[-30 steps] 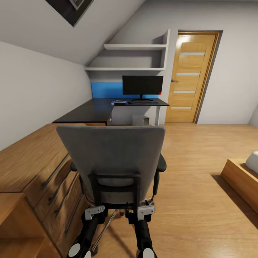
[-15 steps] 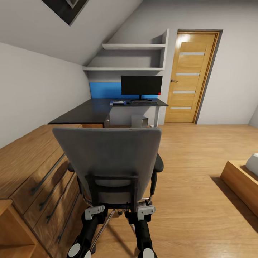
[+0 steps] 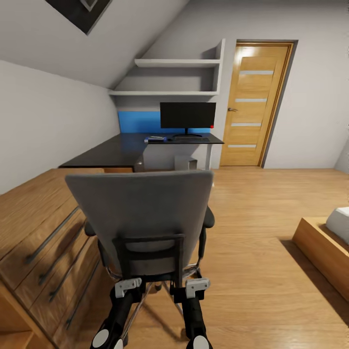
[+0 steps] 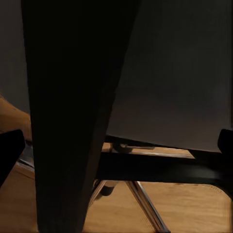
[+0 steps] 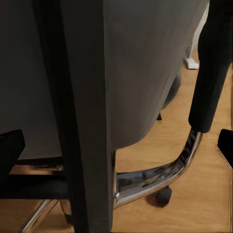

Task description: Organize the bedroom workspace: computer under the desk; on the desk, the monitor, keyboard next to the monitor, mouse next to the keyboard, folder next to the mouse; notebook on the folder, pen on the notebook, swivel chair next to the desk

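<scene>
Swivel chair [image 3: 145,218] sits right in front of the robot, its grey back facing the camera, on the light wood floor [image 3: 257,232] beside the oak drawers [image 3: 43,228]. Well apart from the black table [image 3: 116,150] at the far wall.

Left hand [image 3: 127,287] and right hand [image 3: 196,286] are both up against the black frame at the bottom of the chair back. In the left wrist view the fingertips [image 4: 9,150] stand wide apart with a black frame bar between them; in the right wrist view the fingertips [image 5: 10,145] also stand wide with the frame post between them. Cannot tell if either hand actually grips the frame.

On the table: monitor [image 3: 187,115] upright at the far end, keyboard [image 3: 189,139] just in front of its foot, blue folder [image 3: 156,139] beside the keyboard with something small on it, too small to name. Computer [image 3: 186,163] on the floor under the table. Oak door [image 3: 252,104] to the right, white wall shelves [image 3: 177,63] above the monitor. Chrome chair leg [image 5: 160,174] and 1 castor [image 5: 163,196] show in the right wrist view.
</scene>
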Tool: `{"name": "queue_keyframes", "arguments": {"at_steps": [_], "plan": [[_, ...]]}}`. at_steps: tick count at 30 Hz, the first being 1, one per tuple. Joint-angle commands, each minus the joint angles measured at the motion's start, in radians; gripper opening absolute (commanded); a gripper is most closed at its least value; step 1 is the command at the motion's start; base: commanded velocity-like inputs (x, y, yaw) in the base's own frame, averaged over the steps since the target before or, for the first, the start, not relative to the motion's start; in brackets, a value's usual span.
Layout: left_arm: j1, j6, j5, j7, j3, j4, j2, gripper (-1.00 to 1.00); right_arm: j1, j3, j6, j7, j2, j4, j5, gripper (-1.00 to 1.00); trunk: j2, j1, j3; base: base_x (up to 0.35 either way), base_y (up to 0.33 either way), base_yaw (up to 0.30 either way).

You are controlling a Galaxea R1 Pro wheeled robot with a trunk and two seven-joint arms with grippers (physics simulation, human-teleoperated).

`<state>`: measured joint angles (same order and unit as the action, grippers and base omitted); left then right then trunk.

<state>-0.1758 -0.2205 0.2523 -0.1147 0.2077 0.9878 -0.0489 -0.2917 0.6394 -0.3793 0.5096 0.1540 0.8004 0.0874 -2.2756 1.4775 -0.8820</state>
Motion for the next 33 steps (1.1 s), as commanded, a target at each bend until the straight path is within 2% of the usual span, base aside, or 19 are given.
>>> {"name": "queue_keyframes", "arguments": {"at_steps": [1, 10, 24, 33], "plan": [[-0.001, -0.003, 0.005, -0.005, 0.004, 0.000, 0.001, 1.00, -0.001, 0.005, -0.006, 0.004, -0.001, -0.001, 0.009, 1.00, 0.000, 0.000, -0.001, 0.000, -0.286, 0.000], [-0.001, -0.003, 0.004, -0.005, 0.005, 0.000, 0.000, 1.00, -0.001, 0.004, -0.006, 0.004, -0.001, -0.014, 0.009, 1.00, 0.000, 0.000, -0.001, 0.000, -0.201, 0.000], [-0.001, -0.004, 0.005, -0.004, 0.004, 0.000, 0.001, 1.00, -0.001, 0.003, -0.006, 0.004, -0.001, -0.025, 0.009, 1.00, 0.000, 0.000, -0.001, -0.006, -0.013, 0.000], [-0.001, -0.004, 0.005, -0.003, 0.004, 0.000, 0.001, 1.00, -0.001, 0.003, -0.006, 0.004, -0.001, -0.027, 0.009, 1.00, 0.000, 0.000, -0.001, -0.130, 0.050, 0.000]]}}
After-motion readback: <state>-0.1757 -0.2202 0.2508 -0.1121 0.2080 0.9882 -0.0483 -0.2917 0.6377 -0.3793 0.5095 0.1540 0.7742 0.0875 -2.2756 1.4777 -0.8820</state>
